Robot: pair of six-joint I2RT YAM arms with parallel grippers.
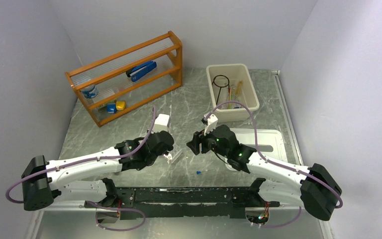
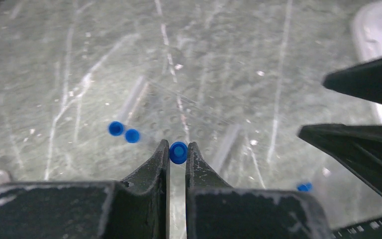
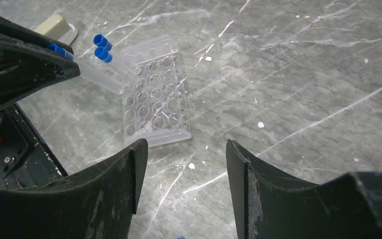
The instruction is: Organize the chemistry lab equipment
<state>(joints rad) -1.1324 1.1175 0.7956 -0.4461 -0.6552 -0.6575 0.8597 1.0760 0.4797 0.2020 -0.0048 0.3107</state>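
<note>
My left gripper (image 2: 178, 149) is shut on a clear blue-capped tube (image 2: 178, 152), whose cap sits right between the fingertips, just above the clear plastic tube rack (image 2: 189, 112). Two more capped tubes (image 2: 123, 132) stand tilted at the rack's left end. The right wrist view shows the rack (image 3: 156, 94) flat on the table, those two tubes (image 3: 102, 47), and the held tube (image 3: 57, 48). My right gripper (image 3: 186, 149) hangs open and empty, just short of the rack. From above, the left gripper (image 1: 168, 157) and the right gripper (image 1: 194, 144) face each other mid-table.
A loose blue-capped tube (image 1: 198, 172) lies near the front edge. The beige bin (image 1: 247, 79) at the back holds the black wire ring stand (image 1: 221, 81) and thin rods. A wooden shelf (image 1: 124, 55) holds the blue stapler (image 1: 142, 70). A white tray (image 1: 273, 139) lies right.
</note>
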